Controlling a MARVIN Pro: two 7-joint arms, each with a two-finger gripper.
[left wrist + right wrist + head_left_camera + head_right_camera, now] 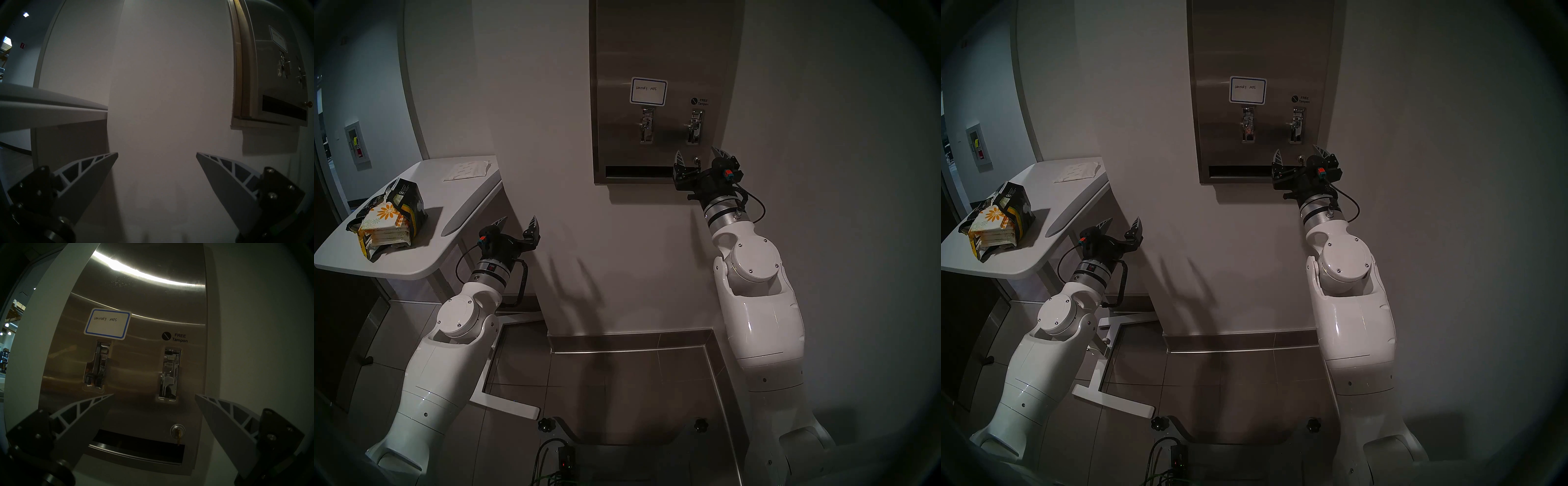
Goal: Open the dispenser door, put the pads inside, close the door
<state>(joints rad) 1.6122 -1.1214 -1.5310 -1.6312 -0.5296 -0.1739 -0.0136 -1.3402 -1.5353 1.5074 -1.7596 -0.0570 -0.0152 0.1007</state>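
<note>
The steel dispenser point(660, 51) hangs on the wall with its door point(139, 372) shut flat, carrying a blue-bordered label point(648, 91) and two chrome levers. A small round lock point(177, 429) with a key in it sits above the dark bottom slot. My right gripper point(699, 153) is open right in front of the door's lower right corner, its fingers either side of the lock and touching nothing. My left gripper point(519, 220) is open and empty, lower down beside the table edge. The daisy-print pads point(383, 217) lie stacked in a torn black-and-yellow bag point(407, 200).
The bag rests on a white side table point(449, 210) at the left, which also carries a flat white sheet point(468, 169) at its far end. The table's white base frame point(504, 404) spreads over the tiled floor. Cables point(551, 468) lie by my base.
</note>
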